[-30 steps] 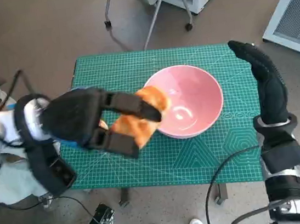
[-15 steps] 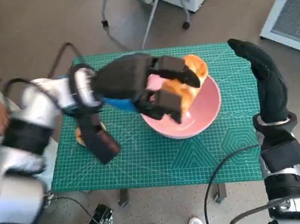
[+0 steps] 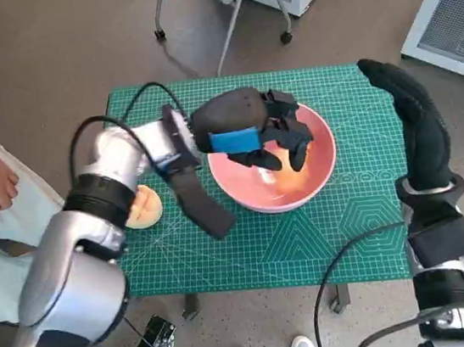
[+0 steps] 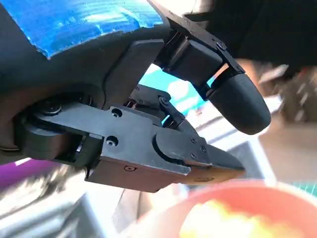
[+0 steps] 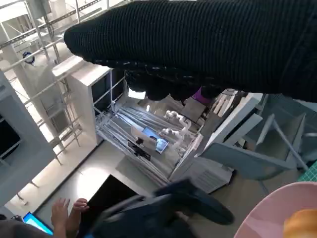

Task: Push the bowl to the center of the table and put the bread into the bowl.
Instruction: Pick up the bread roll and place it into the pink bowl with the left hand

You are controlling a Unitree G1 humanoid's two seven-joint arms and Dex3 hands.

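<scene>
Now at the desk's [image 3: 226, 260] centre, the pink bowl [image 3: 321, 170] holds the bread [image 3: 289, 181]; left hand [image 3: 265, 131] hovers open above, next to withdraw; right hand [image 3: 407, 107] idles open at 3 o'clock

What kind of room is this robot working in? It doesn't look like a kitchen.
Probably a lab or workshop, not a kitchen. The pink bowl sits on a green gridded cutting mat, cables trail underneath, and metal shelving stands behind.
</scene>
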